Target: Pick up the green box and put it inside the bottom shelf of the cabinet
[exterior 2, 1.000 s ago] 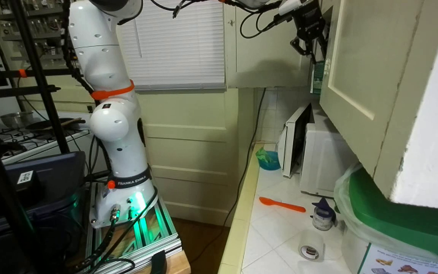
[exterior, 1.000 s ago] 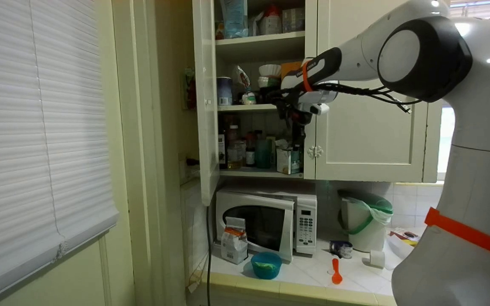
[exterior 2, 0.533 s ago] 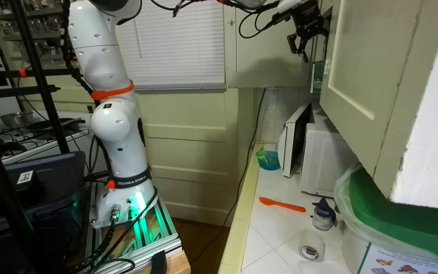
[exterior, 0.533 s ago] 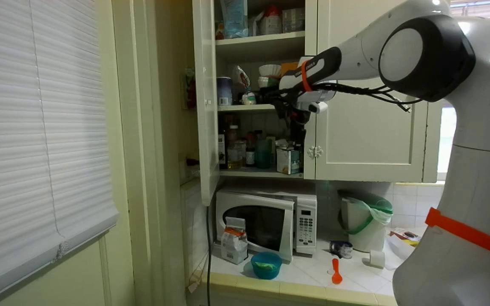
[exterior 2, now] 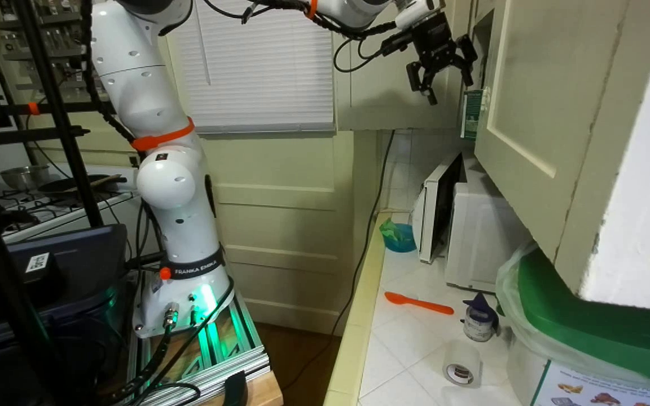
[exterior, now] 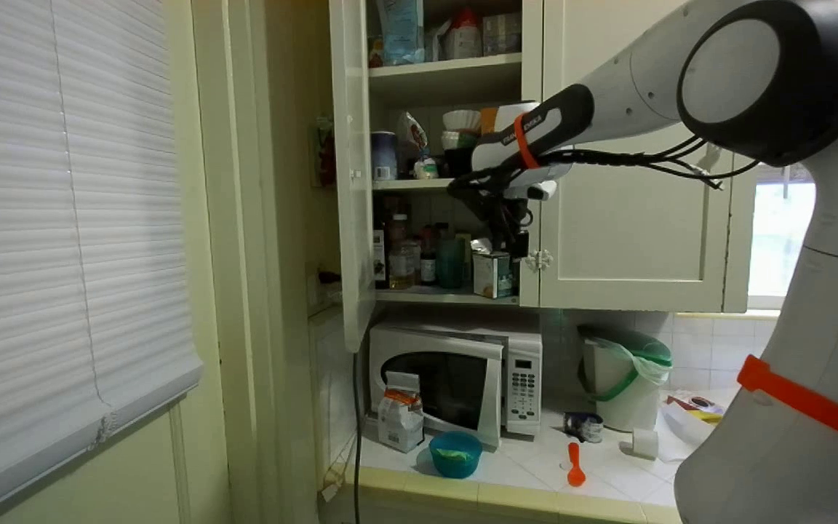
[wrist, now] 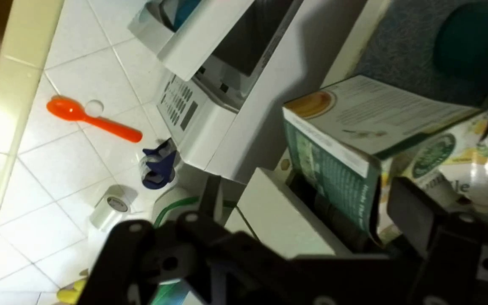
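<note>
The green box [exterior: 493, 275] stands upright on the bottom shelf of the cabinet [exterior: 426, 297], at its right end beside the door frame. Its green side [exterior 2: 471, 115] faces outward in an exterior view. Seen from the wrist, the box [wrist: 328, 165] has its top flaps partly open, and bare shelf shows behind it. My gripper [exterior 2: 450, 91] hangs just outside the cabinet, above and in front of the box, jaws wide apart. In the wrist view one finger [wrist: 413, 212] overlaps the box's edge, while the opposite finger [wrist: 211, 195] is well clear; nothing is held between them.
Bottles and jars [exterior: 408, 262] line the shelf left of the box. An opened cabinet door [exterior: 352, 182] stands on that side, and a closed door [exterior: 630, 182] on the right. Below are a microwave [exterior: 524, 386] with its door ajar, a teal bowl [exterior: 455, 455] and an orange spoon [wrist: 95, 120].
The jaws have spread from narrow to wide, letting go of the box. My gripper has drawn back out of the cabinet, away from the box, which stays in place on the shelf.
</note>
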You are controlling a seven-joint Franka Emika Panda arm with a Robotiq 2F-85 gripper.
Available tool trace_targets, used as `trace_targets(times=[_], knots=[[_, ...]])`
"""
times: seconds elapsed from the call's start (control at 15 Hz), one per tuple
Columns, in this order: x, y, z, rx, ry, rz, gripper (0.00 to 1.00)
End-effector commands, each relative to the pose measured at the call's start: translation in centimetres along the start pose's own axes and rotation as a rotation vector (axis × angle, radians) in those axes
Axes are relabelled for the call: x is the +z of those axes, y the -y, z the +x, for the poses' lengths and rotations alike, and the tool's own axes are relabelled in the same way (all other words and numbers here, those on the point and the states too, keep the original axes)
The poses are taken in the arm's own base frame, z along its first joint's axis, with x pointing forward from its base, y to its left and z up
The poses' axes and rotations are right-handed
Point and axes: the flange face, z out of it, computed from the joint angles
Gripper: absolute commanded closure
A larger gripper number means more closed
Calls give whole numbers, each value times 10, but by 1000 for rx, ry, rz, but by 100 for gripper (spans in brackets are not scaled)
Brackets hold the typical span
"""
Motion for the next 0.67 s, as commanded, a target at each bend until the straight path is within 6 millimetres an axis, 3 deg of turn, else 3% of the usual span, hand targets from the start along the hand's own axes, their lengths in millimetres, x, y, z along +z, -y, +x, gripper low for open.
trace_targets(times=[0.0,0.13,0.2,0.27,0.6], knots=[[22,-23,-16,-133,-116,-26,0],[31,-27,-25,-244,-179,7,0],[36,-27,-30,-286,-205,29,25],[40,-28,-32,-318,-221,43,26],[42,-21,-29,-369,-262,159,65]])
